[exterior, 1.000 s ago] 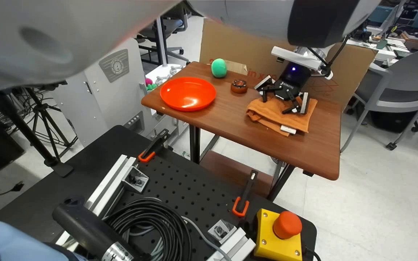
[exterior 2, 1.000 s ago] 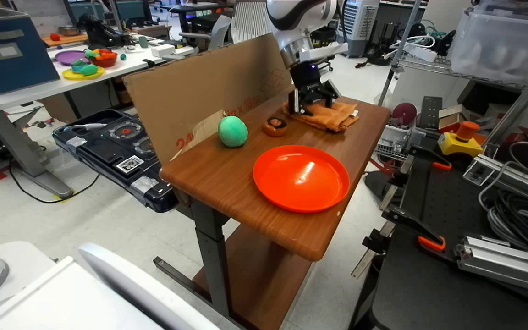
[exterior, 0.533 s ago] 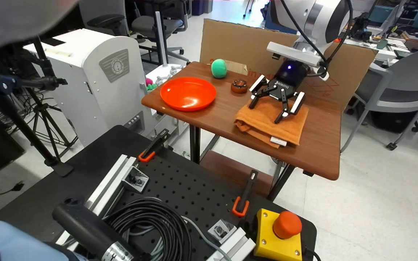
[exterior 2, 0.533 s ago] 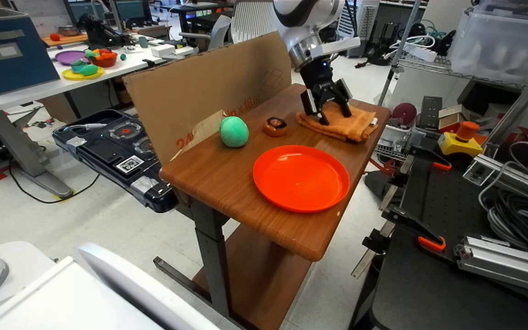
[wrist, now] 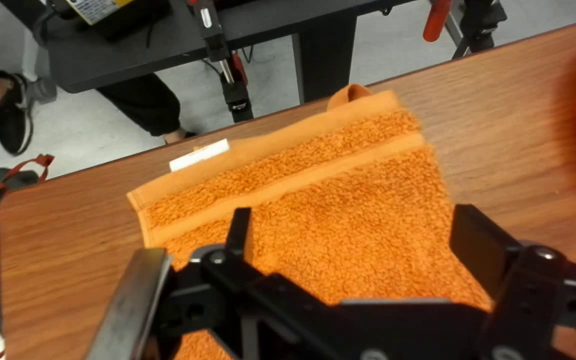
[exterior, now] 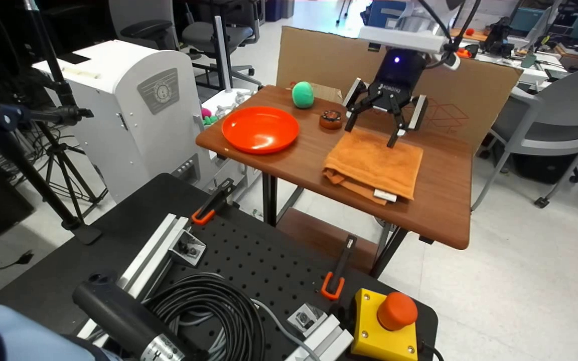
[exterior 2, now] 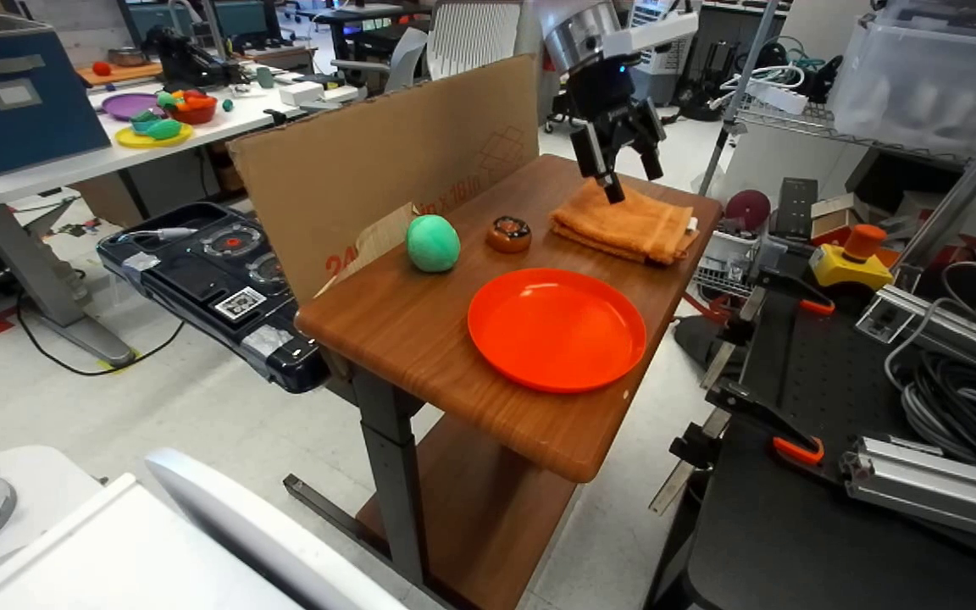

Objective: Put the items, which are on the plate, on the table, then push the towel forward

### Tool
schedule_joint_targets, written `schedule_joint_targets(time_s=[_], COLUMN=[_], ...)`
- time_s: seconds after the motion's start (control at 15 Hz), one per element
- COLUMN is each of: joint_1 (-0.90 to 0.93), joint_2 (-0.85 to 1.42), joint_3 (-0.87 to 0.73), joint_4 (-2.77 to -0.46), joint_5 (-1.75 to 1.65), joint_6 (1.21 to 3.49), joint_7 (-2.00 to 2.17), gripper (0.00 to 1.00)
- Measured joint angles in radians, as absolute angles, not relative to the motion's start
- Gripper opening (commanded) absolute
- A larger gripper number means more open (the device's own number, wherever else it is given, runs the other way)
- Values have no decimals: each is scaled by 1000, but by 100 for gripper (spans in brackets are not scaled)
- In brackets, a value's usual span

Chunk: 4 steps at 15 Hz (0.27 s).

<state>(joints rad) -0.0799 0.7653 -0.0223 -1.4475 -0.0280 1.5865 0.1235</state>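
Cardboard (exterior 2: 403, 144), tan, upright, flanks the brown wooden table (exterior: 314, 143) where a folded orange terry towel (exterior: 374, 163), white-tagged edge facing the black perforated board (exterior: 264, 265), long axis unclear, lies beneath the black gripper (exterior: 371, 137), fingers parted.

In an exterior view, the reddish-brown table (exterior: 311, 153) has rounded corners. The shiny orange-red plate (exterior: 260, 130) lies flat by the front left corner. The green ball (exterior: 303, 94) sits near the back edge, toward its left corner; the small brown-orange lump (exterior: 330, 122) is farther right. The folded orange towel (exterior: 374, 163) lies flat, close to the front edge.
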Motion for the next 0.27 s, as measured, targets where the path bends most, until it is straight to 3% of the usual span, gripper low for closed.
schedule_joint_targets(time_s=[0.27], joint_1=[-27], joint_2=[559], joint_3=[-23], joint_4=[-1613], joint_5=[-91], joint_6=[1670], joint_7=[113], gripper=[100])
